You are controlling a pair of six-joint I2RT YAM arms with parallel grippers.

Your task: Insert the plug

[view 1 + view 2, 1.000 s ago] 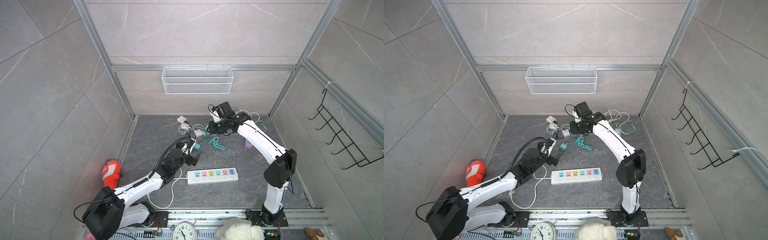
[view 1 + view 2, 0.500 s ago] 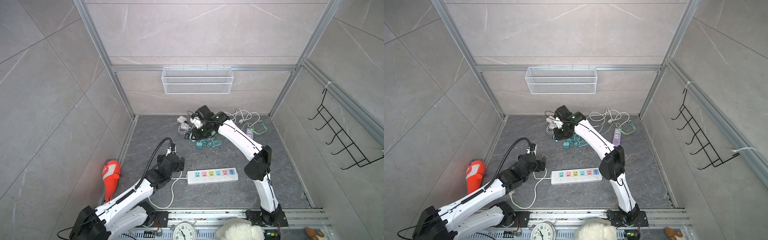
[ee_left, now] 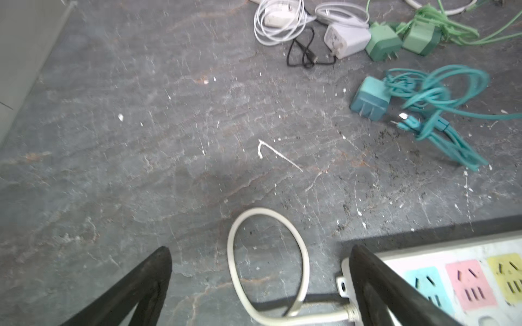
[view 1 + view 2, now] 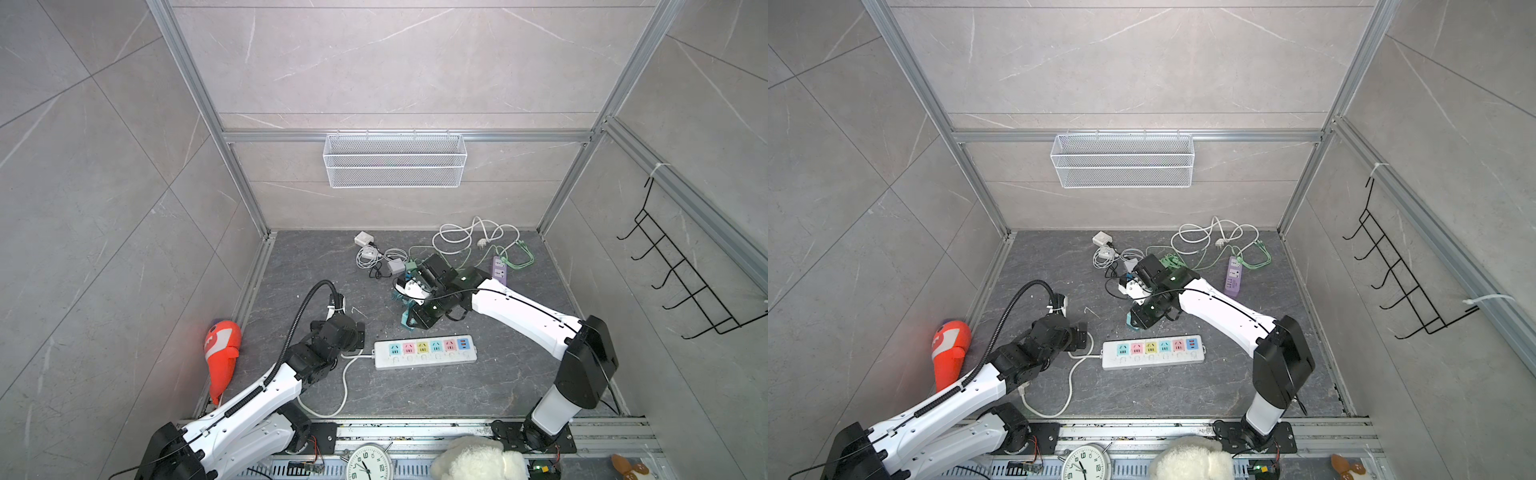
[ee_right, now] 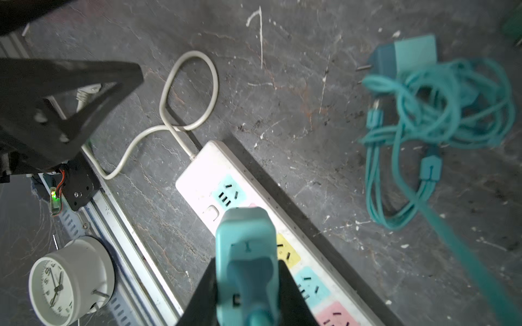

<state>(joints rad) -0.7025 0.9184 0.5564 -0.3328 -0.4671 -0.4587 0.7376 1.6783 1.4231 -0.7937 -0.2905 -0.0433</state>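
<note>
The right end effector (image 5: 247,293) is clenched on the teal plug (image 5: 244,242), holding it just above the white power strip (image 5: 197,172). It sits beside the first blue socket (image 5: 228,193), near the cord end. In both top views the strip's long axis runs left to right across the tabletop (image 4: 415,395), with the plug at its far edge, so the move is likely downward. The left end effector (image 3: 260,249) is released, with one finger over the strip's cord end.

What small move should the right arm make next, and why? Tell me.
Probably lower the right gripper toward the power strip: its jaws are shut on the teal plug, which in the right wrist view hangs over the strip's sockets, not yet seated.
</note>
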